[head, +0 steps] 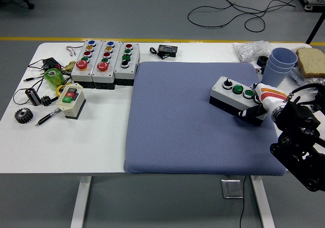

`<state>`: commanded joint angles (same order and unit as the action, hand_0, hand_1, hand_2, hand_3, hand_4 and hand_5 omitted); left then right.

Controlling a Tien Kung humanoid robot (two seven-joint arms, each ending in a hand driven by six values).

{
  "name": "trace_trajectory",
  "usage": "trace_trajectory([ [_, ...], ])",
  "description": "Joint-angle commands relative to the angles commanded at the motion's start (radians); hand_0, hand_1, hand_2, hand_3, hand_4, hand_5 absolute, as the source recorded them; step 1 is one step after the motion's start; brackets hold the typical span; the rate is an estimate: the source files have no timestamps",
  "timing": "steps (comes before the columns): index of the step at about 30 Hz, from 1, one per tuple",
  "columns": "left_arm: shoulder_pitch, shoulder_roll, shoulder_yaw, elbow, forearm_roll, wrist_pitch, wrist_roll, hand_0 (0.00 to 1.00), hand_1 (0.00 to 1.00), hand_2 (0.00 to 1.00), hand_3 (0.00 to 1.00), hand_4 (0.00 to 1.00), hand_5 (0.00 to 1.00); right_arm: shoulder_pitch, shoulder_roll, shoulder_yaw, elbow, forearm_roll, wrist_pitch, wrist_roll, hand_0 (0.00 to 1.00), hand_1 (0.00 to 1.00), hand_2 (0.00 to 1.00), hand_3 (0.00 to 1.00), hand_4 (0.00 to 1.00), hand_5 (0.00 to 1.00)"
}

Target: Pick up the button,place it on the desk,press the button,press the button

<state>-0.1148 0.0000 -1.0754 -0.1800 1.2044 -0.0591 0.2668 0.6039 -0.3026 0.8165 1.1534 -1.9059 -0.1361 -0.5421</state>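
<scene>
**Button box held at the right side of the blue mat**

A white table (101, 147) stands on a grey floor crossed by a yellow line, with black cables looping beyond its far edge. A blue-grey mat (188, 121) covers the table's middle and right. Near the mat's right edge sits the button box (237, 99), grey-topped with a black knob and two green buttons, resting on the mat. The right hand (256, 106) wraps it from the right, dark fingers (248, 113) curled against its front side.

Beyond the mat's far right corner stands a stack of blue cups (279, 65); I cannot see inside them. Crumpled plastic (250, 49) lies next to them.

Left of the mat, three control boxes (105, 61) sit side by side, and a two-button switch (71, 100), a pen (48, 117) and a gear (22, 116) lie nearer the table's left edge. The mat's centre and left half lie open.
</scene>
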Motion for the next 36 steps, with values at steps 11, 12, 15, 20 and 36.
trace_trajectory([
  [11, 0.003, 0.000, 0.001, 0.000, 0.000, 0.002, -0.002, 0.774, 0.936, 0.970, 0.904, 0.667, 0.891, 0.003, -0.110, -0.086, 0.081, 0.102, -0.136, 0.262, 0.074, 0.013, 0.301, 0.428, 0.606, 0.085],
  [12, 0.003, 0.000, 0.001, 0.000, 0.001, 0.002, -0.002, 0.774, 0.936, 0.970, 0.904, 0.667, 0.891, 0.003, -0.117, -0.090, 0.089, 0.102, -0.132, 0.294, 0.074, 0.013, 0.301, 0.428, 0.606, 0.085],
  [15, 0.004, 0.000, 0.001, 0.000, 0.002, 0.001, -0.002, 0.771, 0.935, 0.971, 0.905, 0.667, 0.892, -0.001, -0.155, -0.125, 0.140, 0.097, -0.110, 0.354, 0.055, 0.002, 0.283, 0.421, 0.590, 0.076],
  [20, 0.005, 0.000, 0.001, 0.000, 0.004, 0.001, -0.003, 0.773, 0.935, 0.969, 0.904, 0.668, 0.892, -0.006, -0.179, -0.163, 0.202, 0.075, -0.086, 0.354, 0.050, 0.002, 0.281, 0.418, 0.596, 0.084],
  [36, 0.007, 0.000, 0.012, 0.000, 0.001, 0.007, -0.005, 0.772, 0.934, 0.968, 0.904, 0.668, 0.895, 0.015, -0.141, -0.267, 0.202, 0.001, -0.017, 0.383, 0.069, 0.002, 0.276, 0.413, 0.678, 0.125],
])
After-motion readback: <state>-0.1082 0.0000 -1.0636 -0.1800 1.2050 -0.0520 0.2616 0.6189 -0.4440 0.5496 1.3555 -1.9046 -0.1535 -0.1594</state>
